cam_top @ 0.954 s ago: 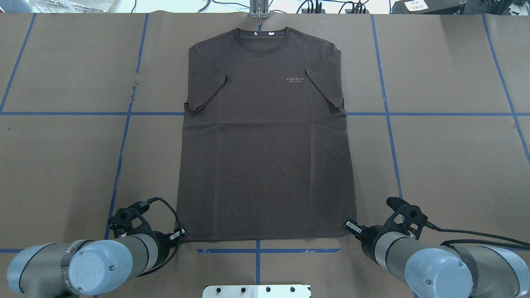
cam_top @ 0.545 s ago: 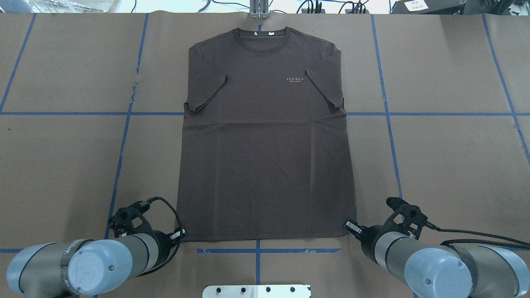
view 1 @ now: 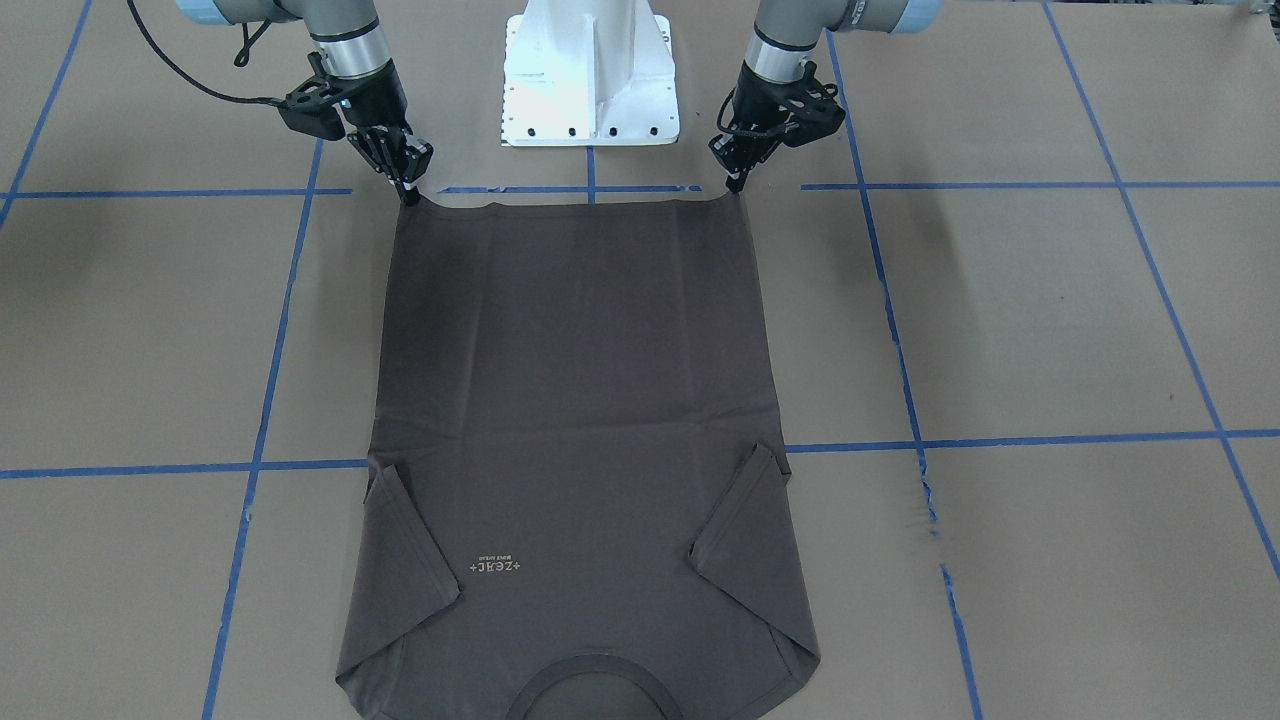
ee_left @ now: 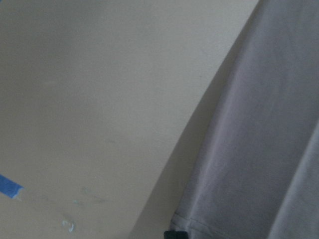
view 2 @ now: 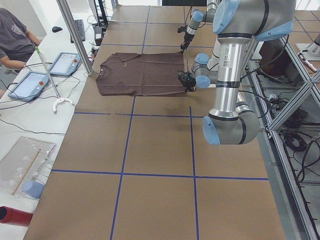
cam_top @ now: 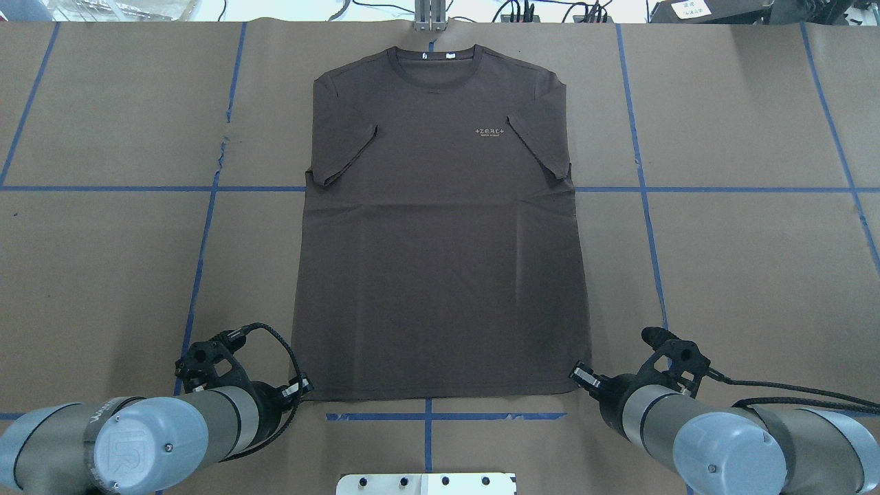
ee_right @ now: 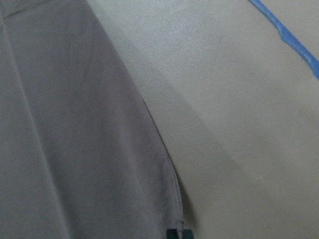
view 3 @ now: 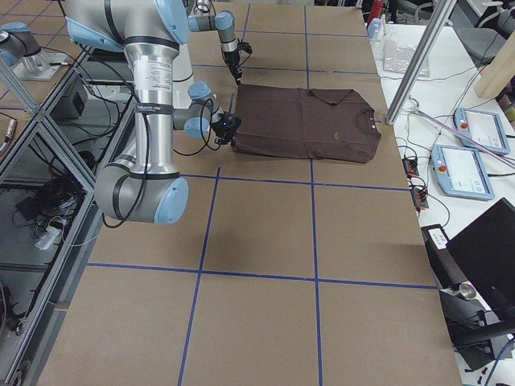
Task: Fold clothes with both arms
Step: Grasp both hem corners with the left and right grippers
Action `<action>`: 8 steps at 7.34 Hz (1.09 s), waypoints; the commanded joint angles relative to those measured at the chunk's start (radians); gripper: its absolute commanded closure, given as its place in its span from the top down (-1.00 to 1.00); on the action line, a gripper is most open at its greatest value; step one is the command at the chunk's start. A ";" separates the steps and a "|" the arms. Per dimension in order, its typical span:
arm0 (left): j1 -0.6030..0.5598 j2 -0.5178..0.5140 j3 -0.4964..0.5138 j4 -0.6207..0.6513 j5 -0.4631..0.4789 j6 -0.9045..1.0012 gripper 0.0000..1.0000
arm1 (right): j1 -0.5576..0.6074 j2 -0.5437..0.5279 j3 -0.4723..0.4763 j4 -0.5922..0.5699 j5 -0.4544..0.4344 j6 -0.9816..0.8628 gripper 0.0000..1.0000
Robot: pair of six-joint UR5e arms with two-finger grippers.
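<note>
The dark brown-grey T-shirt (cam_top: pixel 440 261) lies flat on the brown paper, collar at the far edge, both sleeves folded inward, chest print up. It also shows in the front view (view 1: pixel 580 380). My left gripper (cam_top: pixel 302 392) sits at the near left hem corner, seen in the front view (view 1: pixel 737 186) with fingers pinched together on the corner. My right gripper (cam_top: pixel 576 375) is at the near right hem corner, also pinched shut there in the front view (view 1: pixel 409 197). Both wrist views show the hem edge (ee_left: pixel 269 149) (ee_right: pixel 75 139) slightly raised, casting a shadow.
The white pedestal base (view 1: pixel 590 80) stands between the arms at the near edge. Blue tape lines (cam_top: pixel 206 227) grid the paper. A metal post (cam_top: pixel 430 17) stands beyond the collar. An operator (view 2: pixel 15 35) and tablets (view 2: pixel 64 64) are off the far side.
The left arm has risen slightly, with the near left hem corner lifted a little. The right arm and the rest of the shirt have not moved.
</note>
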 commanded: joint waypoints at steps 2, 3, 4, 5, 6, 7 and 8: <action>0.102 0.041 -0.174 0.116 0.002 -0.004 -1.00 | -0.101 -0.063 0.139 -0.001 0.006 0.006 -1.00; 0.142 0.040 -0.243 0.171 0.002 -0.038 -1.00 | -0.153 -0.110 0.220 -0.001 0.006 0.008 -1.00; 0.139 0.040 -0.309 0.212 -0.014 -0.035 -1.00 | -0.153 -0.129 0.268 -0.001 0.006 0.009 -1.00; 0.113 0.040 -0.335 0.245 -0.068 -0.011 -1.00 | -0.123 -0.122 0.305 -0.001 -0.005 0.009 -1.00; 0.045 0.013 -0.337 0.260 -0.112 0.056 -1.00 | -0.044 -0.119 0.319 -0.001 0.006 0.002 -1.00; -0.024 -0.009 -0.332 0.262 -0.121 0.093 -1.00 | 0.010 -0.102 0.304 -0.001 0.047 -0.009 -1.00; -0.151 -0.070 -0.320 0.280 -0.162 0.221 -1.00 | 0.137 -0.018 0.227 -0.003 0.135 -0.065 -1.00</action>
